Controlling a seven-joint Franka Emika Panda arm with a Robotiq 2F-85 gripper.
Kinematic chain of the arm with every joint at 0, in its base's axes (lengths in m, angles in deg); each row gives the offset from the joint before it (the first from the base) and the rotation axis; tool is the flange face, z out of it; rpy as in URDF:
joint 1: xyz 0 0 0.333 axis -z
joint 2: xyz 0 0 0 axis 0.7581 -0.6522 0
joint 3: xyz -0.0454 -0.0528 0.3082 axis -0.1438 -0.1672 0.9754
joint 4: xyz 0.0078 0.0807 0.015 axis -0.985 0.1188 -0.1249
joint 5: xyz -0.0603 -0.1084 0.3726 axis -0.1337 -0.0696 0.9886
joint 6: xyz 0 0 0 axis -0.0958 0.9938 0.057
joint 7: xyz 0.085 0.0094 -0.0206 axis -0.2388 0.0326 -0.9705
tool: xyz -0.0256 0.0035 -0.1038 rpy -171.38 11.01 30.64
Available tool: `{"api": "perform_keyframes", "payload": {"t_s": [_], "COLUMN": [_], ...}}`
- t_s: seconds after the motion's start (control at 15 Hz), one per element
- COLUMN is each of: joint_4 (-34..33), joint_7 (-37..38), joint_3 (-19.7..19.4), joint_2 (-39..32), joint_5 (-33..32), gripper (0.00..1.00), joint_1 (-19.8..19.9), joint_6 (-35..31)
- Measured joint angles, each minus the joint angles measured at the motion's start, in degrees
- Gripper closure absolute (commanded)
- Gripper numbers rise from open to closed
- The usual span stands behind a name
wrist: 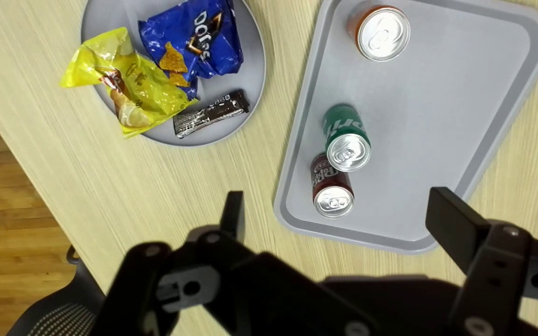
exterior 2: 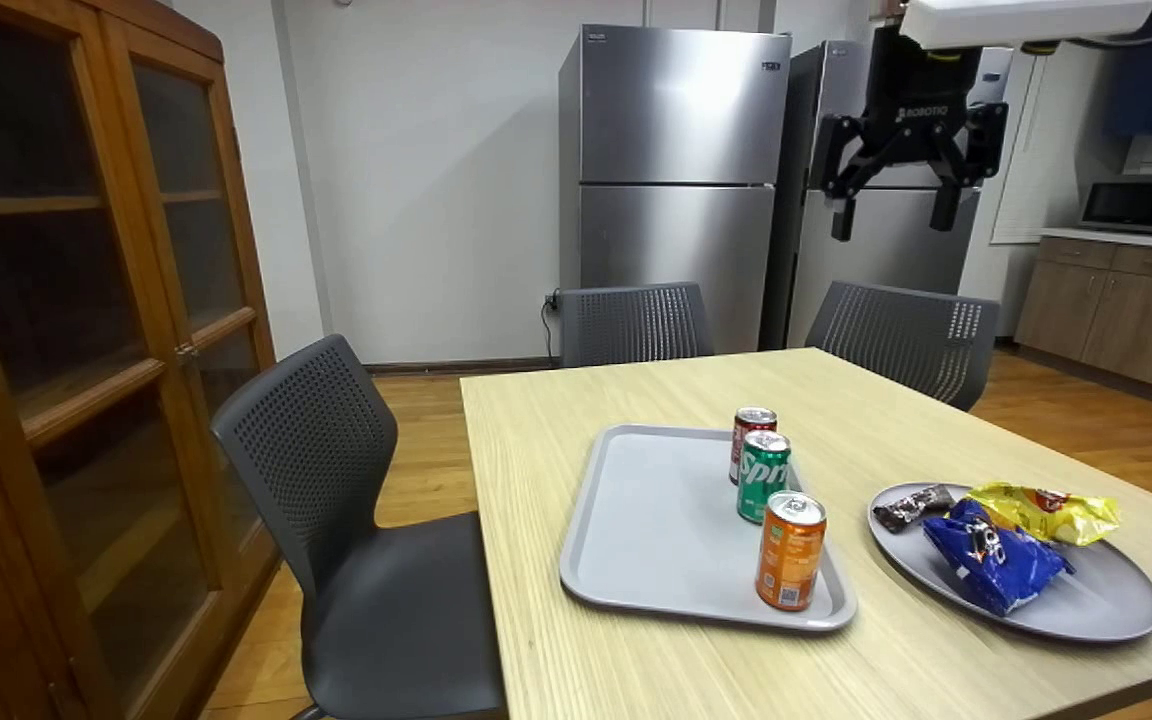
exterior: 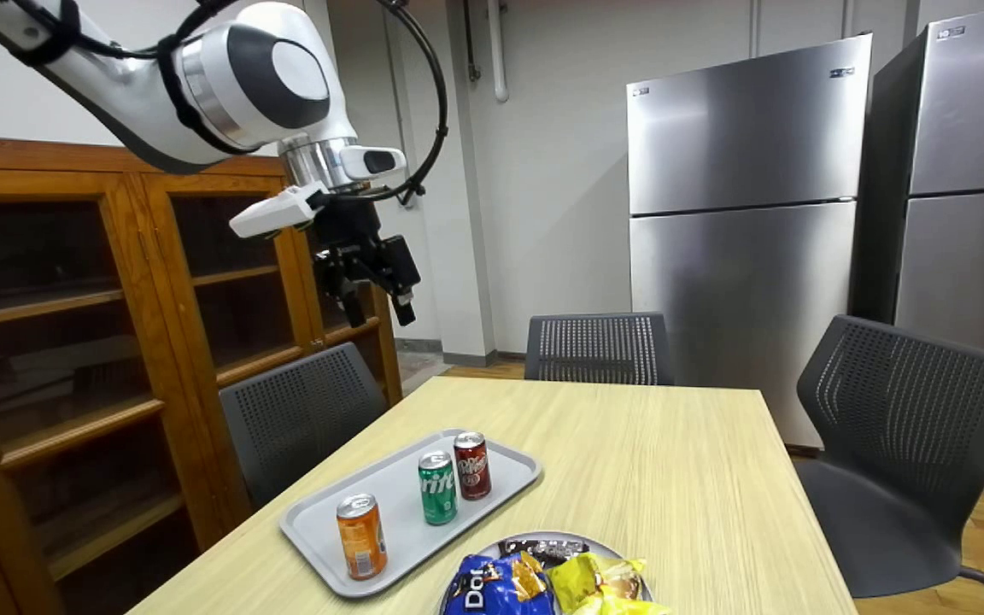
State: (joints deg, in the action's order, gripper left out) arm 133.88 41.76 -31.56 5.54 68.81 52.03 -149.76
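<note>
A black two-fingered claw (exterior 2: 893,215) is held high above a pale wooden surface (exterior: 646,478) by a white robot arm (exterior: 227,94); its fingers (wrist: 456,224) are spread wide, and nothing is gripped between them. A grey rectangular tray (exterior 2: 666,520) is set on the surface, with three upright drink cans lined along one long side. An orange can (exterior 2: 792,555) is placed near one end. A green Sprite can (exterior 2: 763,480) and a dark red Dr Pepper can (exterior: 472,468) are stood close together toward the opposite end; whether they touch cannot be told. Beside the tray, a round grey plate (exterior 2: 1111,597) is laid, on which a blue Doritos bag (exterior 2: 996,562), a yellow snack bag (exterior 2: 1046,512) and a dark wrapped bar (wrist: 213,112) are grouped. Dark grey chairs (exterior 2: 636,325) are drawn up around the surface. In both exterior views, a glass-fronted wooden cabinet (exterior: 155,299) and two steel refrigerators (exterior 2: 676,130) can be seen.
</note>
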Motion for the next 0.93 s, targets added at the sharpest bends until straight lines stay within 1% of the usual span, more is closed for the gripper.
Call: {"api": "perform_keyframes", "payload": {"t_s": [0.27, 0.47, 0.73, 0.93], "joint_4": [1.4, 2.1, 2.79, 3.34], "joint_7": [-4.77, -6.98, -7.07, -6.12], "joint_3": [-3.04, -5.08, -6.52, -6.86], "joint_2": [-1.34, -3.06, -5.89, -8.03], "joint_5": [-0.03, -0.26, -0.83, -1.84], "gripper": [0.0, 0.0, 0.0, 0.0], "joint_1": [0.78, 2.06, 3.69, 4.55], "joint_6": [-1.4, -2.55, -3.89, -5.32]}}
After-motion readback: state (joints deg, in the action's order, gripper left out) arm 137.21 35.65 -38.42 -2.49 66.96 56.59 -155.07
